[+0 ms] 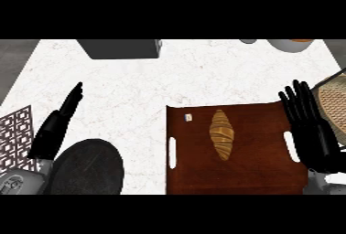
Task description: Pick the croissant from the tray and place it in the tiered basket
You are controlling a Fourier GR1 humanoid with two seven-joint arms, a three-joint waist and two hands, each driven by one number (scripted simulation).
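Grey forearms enter low in the head view: the right robot hand (310,123), fingers straight and holding nothing, stands at the tray's right edge, well to the right of the croissant (222,134), which lies lengthwise away from the robot on the tray (256,178), while the left robot hand (59,119), also straight-fingered, is well apart.
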